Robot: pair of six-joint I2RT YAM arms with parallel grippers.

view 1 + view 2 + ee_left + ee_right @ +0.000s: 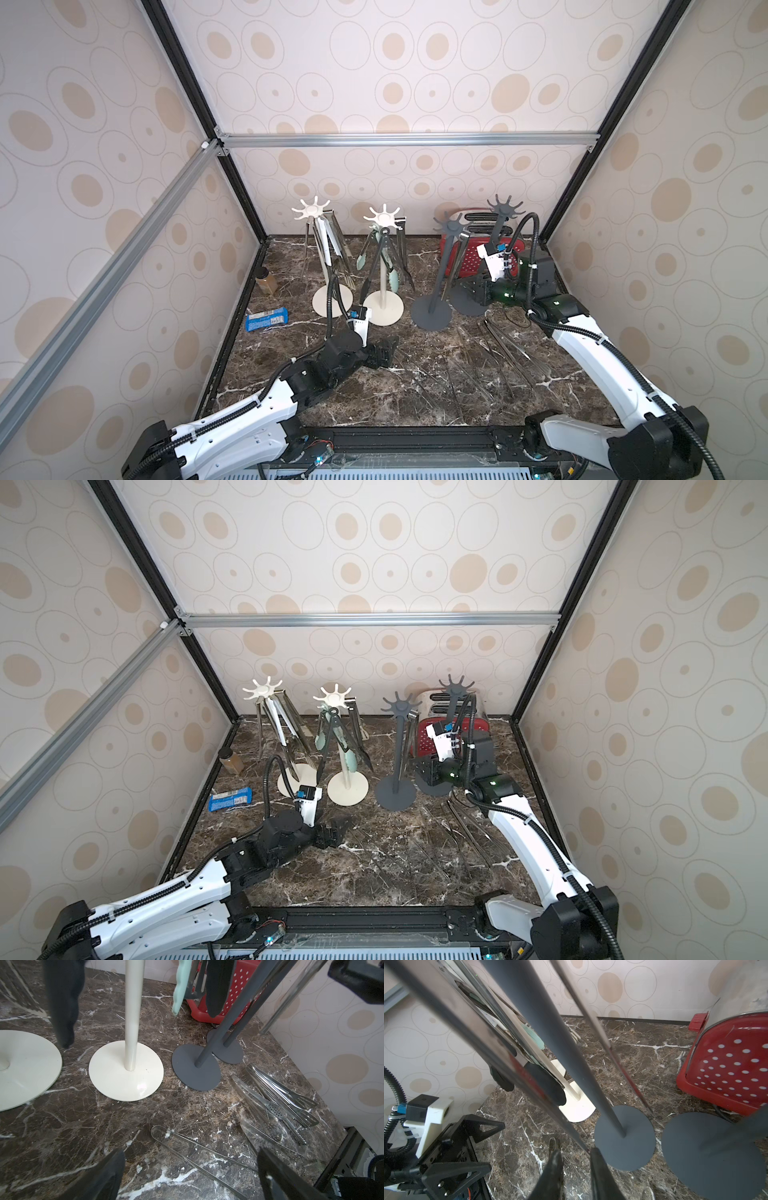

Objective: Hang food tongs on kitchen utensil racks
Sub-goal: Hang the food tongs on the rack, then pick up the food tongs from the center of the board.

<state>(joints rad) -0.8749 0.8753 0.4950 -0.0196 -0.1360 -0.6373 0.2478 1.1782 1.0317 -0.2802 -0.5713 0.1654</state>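
Steel leg of the hung tongs (483,1039) runs down the right wrist view from upper left to bottom centre. It ends just at the fingertips of my right gripper (575,1152). Jaws there: slightly parted, marble visible through the gap, nothing clasped. That pair hangs from the crown of the nearer dark grey rack (441,270), right of centre in both top views. Judged placed.

Left gripper (191,1153): jaws spread wide, empty, well above the surface (299,332), left of centre in a top view.

Outward: cream racks (311,211) at upper left each carry several pairs. Rear dark grey rack (503,208) looks bare, though my wrist hides part of it.

Loose tongs, two lots:
- single slim pair (207,1147), flat, directly ahead of the left jaws. Loop end points toward the racks, long axis slants to the lower right of that view.
- pile of steel pairs (509,353), lower right in both top views. Axes slant from upper left to lower right, close by my right forearm.

Judgement: the single pair belongs to the left arm, which is nearer. The pile suits the right arm, once it backs clear of the hung leg.
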